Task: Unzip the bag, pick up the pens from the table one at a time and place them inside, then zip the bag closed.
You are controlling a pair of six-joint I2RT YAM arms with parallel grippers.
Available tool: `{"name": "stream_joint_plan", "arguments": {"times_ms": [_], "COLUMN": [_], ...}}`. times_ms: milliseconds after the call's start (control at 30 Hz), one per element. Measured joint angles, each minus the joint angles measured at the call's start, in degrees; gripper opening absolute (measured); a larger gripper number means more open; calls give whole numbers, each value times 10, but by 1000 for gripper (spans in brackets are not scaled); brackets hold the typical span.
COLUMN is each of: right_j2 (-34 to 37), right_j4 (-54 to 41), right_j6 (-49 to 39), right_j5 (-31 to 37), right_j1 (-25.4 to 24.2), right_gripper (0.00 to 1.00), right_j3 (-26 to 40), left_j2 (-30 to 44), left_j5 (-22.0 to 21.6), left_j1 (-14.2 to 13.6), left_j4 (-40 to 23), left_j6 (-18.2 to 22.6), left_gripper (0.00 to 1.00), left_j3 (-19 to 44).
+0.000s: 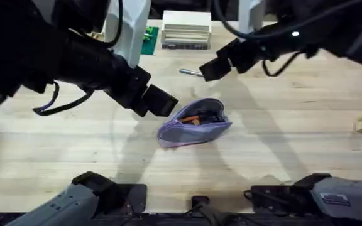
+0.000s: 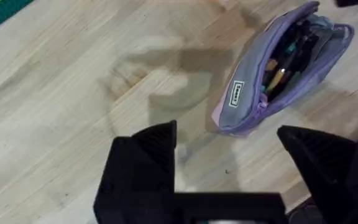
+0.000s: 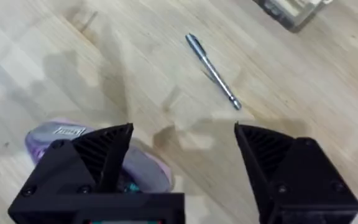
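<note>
Seen from overhead, going left to right. Left gripper [image 1: 162, 103] hung above the table [image 1: 55, 144], just left of the bag [image 1: 195, 123], jaws spread wide apart and holding nothing, as seen from the left wrist, where both black fingers [image 2: 148, 158] stood well clear of each other over bare wood. Lay near the middle of the table, the lavender bag, unzipped, mouth gaping upward, with an orange pen [image 1: 192, 118] showing inside among dark contents. Showed from the left wrist as an open pouch [image 2: 284, 68] with a small label on its near end and several things packed inside, exact count not clear. Beyond the bag, toward the far edge, lay the silver-grey pen [image 1: 190, 72] flat on the wood, apart from the bag. Just to its right hovered the right gripper [image 1: 209, 70], jaws wide apart and empty; from the right wrist, the grey pen [image 3: 213, 71] lay ahead of the fingers [image 3: 101, 155], untouched. Stood at the far edge, a green block [image 1: 149, 39] and a pale box [image 1: 186, 30].
</note>
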Motion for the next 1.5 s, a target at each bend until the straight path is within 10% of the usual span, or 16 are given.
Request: {"name": "stream_joint_plan", "arguments": {"times_ms": [467, 1367, 1500], "right_j2": [193, 284, 286], "right_j4": [160, 198, 192], "right_j6": [8, 5, -1], "right_j5": [-5, -7, -2], "right_j1": [-4, -7, -9], "right_gripper": [996, 996, 704], "right_j3": [0, 17, 21], "left_j2": [0, 0, 0], "left_j5": [0, 0, 0], "left_j1": [0, 0, 0], "left_j4": [32, 32, 33], "left_j6": [10, 12, 12], "left_gripper": [993, 994, 993], "left_j3": [0, 0, 0]}}
